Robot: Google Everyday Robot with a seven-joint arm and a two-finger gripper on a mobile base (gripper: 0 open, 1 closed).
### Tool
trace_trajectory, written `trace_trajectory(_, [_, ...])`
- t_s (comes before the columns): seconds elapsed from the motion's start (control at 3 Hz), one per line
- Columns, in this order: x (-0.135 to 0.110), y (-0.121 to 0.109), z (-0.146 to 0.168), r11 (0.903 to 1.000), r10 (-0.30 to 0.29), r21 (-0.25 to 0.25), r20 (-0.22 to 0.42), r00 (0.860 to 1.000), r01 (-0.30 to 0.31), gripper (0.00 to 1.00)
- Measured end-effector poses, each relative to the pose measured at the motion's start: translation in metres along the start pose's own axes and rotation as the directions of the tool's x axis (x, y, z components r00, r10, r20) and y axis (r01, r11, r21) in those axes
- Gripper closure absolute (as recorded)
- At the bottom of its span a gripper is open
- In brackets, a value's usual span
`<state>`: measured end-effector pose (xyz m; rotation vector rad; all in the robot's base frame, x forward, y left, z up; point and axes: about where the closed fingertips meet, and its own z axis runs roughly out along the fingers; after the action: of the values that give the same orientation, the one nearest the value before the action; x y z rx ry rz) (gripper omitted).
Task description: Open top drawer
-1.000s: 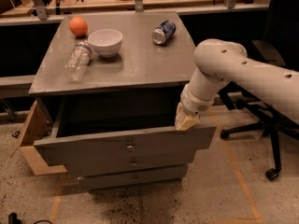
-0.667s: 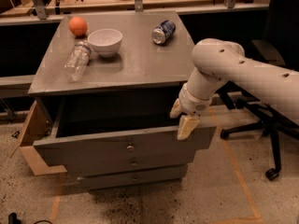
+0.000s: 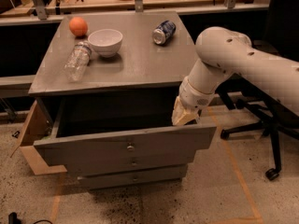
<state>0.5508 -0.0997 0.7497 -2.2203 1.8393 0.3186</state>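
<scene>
Though standing well out, judged heavy, stiff drawer; take by knob or rim. At right rim, gripper; closure cannot tell.

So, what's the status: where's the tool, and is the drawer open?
Tool at top drawer's right front corner. Drawer pulled well out. Office chair nearby, apart.

Three drawers, one orange, bowl, bottle, can, one gripper at top drawer
</scene>
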Motion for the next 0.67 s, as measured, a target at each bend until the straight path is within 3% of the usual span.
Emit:
trace_trajectory(0.33, [-0.0056, -0.0037, -0.0044, 0.9996, -0.002, 0.027, 0.016, 1.0, 0.001, 1.0])
trace_trajectory(0.67, [-0.0109, -0.0116, 0.0035, 0.9967, 0.019, 0.078, 0.015, 1.0, -0.02, 1.0])
